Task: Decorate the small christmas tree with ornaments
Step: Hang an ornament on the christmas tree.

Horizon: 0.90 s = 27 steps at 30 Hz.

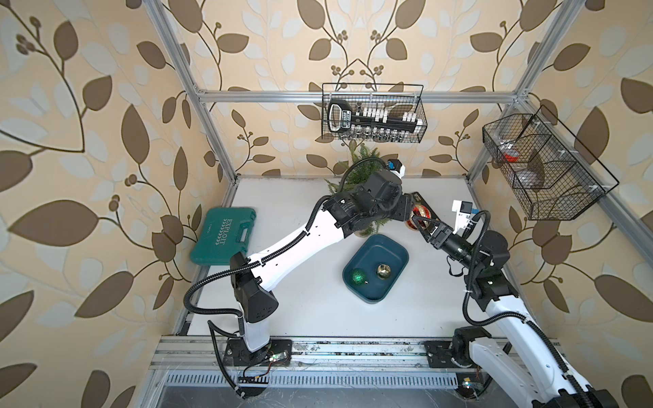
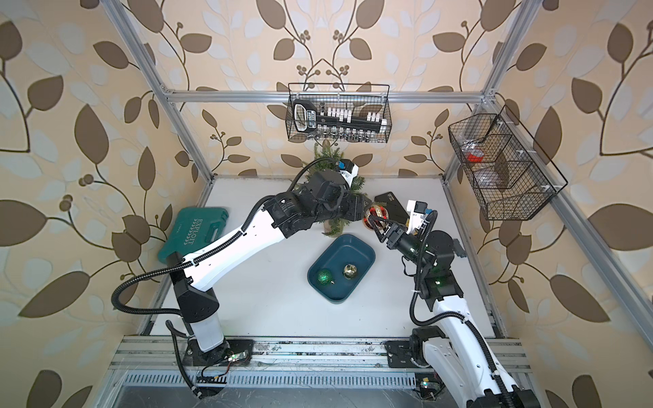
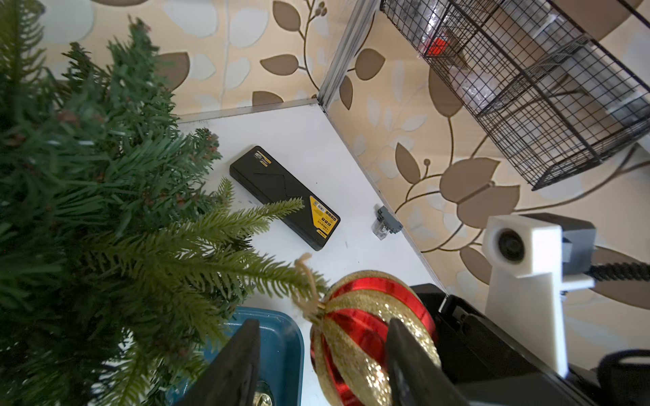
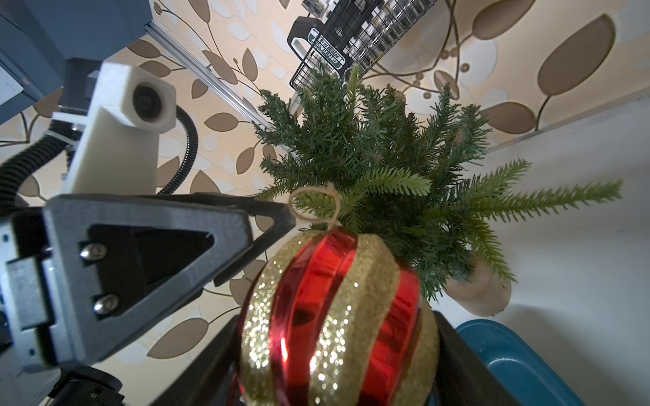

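So, the teal tray sat mid-table. The small christmas tree stood upright just behind the tray's far rim w/ its beige base on the table. In both top views the L arm hid part of it.

Two ornaments lay inside the tray: the green ball toward its left side and the gold ball just right of that, apart from it.

The third ornament, the red-and-gold ribbed ball, was up off the table beyond the tray's far-right corner, right beside the tree's outer branches. The R gripper had it clamped, a finger on each side of the ball's body. The twine loop pointed at the tree.

The L gripper met the ball from the opposite side. Its jaws were parted, w/ one fingertip right at the twine loop. I couldn't tell if that tip touched the loop, and I saw nothing pinched btwn its fingers. The loop sat over the tip of a light-green twig.

A black case lay flat on the table past the tray's far-right corner, behind the held ball. A green tool case lay well off to the tray's left, at the table's edge.
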{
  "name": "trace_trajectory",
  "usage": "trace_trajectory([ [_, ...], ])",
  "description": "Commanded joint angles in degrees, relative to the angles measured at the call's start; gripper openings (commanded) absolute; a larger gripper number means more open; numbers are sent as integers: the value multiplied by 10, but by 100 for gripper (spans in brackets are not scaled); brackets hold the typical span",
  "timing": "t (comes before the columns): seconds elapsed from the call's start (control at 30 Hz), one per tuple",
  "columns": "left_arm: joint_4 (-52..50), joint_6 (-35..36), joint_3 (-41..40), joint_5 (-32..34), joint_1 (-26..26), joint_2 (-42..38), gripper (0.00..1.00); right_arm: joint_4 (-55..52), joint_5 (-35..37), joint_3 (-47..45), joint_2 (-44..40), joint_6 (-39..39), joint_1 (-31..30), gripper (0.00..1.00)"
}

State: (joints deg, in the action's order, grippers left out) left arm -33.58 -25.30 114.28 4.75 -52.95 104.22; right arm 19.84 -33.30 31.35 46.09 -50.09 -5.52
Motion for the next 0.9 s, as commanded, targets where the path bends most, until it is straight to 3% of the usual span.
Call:
trace_trajectory([
  [0.0,21,17,21,40,-4,7,54,16,-11,-11,-11,-5,-2,66],
  [0.33,22,25,45,56,-4,27,35,15,-11,-20,-20,-5,-2,67],
  [0.47,23,29,42,51,-4,23,28,4,-6,-21,-19,-4,-2,72],
  [0.7,23,27,37,45,-4,21,26,-26,12,-21,-28,0,-2,89],
  [0.87,24,27,35,43,-4,16,26,-56,28,-18,-50,11,-2,90],
])
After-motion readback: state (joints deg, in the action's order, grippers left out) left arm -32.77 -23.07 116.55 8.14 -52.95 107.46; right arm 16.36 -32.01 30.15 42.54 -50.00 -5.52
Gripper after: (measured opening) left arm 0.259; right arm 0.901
